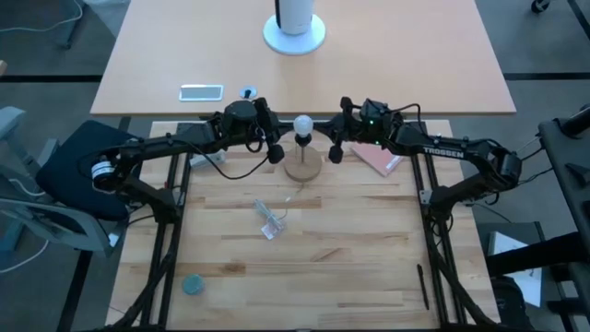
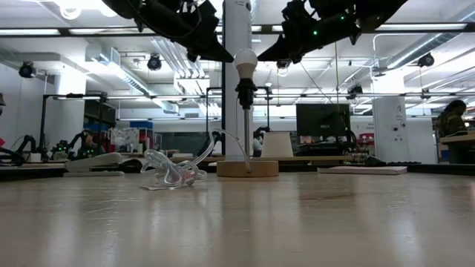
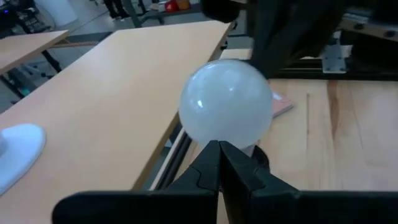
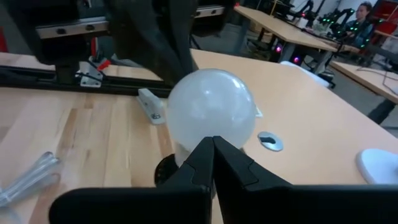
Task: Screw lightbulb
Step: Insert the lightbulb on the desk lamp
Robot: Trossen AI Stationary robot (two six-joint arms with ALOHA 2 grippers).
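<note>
Surface-mounted socket is carrying the lightbulb [image 1: 302,124]; both closed tools, left [image 1: 274,153] and right [image 1: 336,153], are flanking it, possibly risking knocks.

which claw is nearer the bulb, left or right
Neither clearly: the left claw and right claw flank the lightbulb about equally, both shut and empty, with the bulb seated in its stand.

Appearing on the butcher-block table [image 1: 369,267]: one frosted white pear-shaped lightbulb [image 1: 302,124], one round wooden stand [image 1: 303,166], one coiled clear power cord [image 1: 269,219], one small blue-green disc [image 1: 193,285], one flat pink pad [image 1: 376,159], two dark two-finger grippers [image 1: 274,150] [image 1: 337,149].
</note>
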